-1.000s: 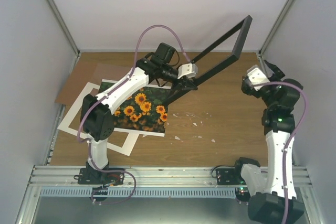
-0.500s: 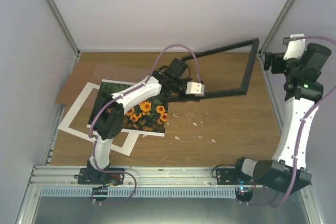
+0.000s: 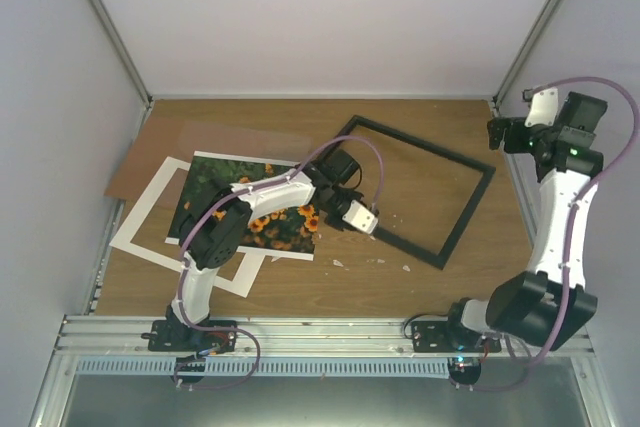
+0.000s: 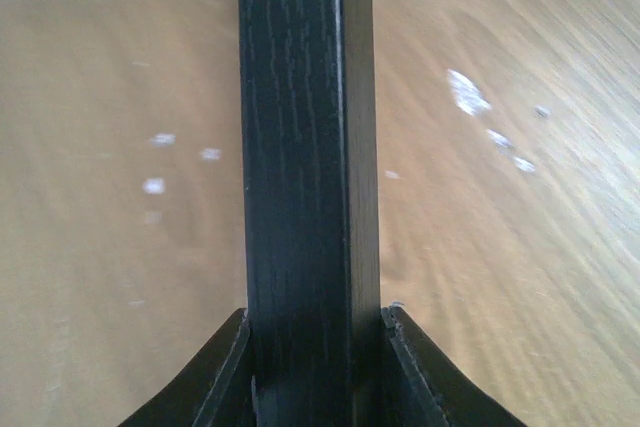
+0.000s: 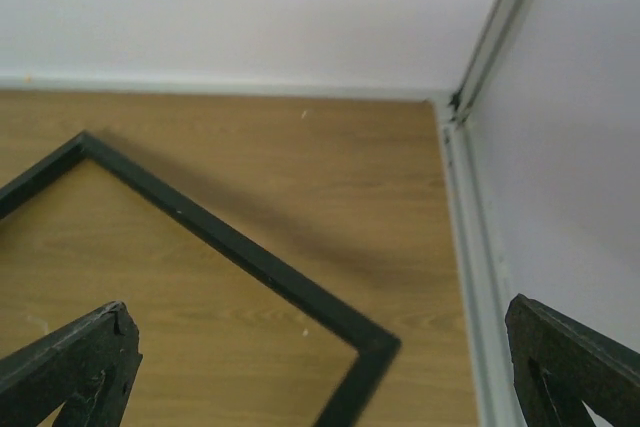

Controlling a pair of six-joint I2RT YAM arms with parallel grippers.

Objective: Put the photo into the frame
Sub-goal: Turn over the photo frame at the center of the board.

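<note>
Frame (image 3: 424,144) — thin, black — gripped at its near rail by left gripper (image 3: 372,228).

The frame (image 3: 424,144), which a second ago stood tilted up in the air toward the far right, now is held nearly level just above the bench (image 3: 300,292), just right of the photo (image 3: 215,182). The left pincer (image 3: 372,228) has come down and nearer with it, still clamped on the frame's near-left rail. The left arm now covers more of the photo. The right pincer (image 3: 500,135) has turned and shifted slightly near the far right corner.
</note>
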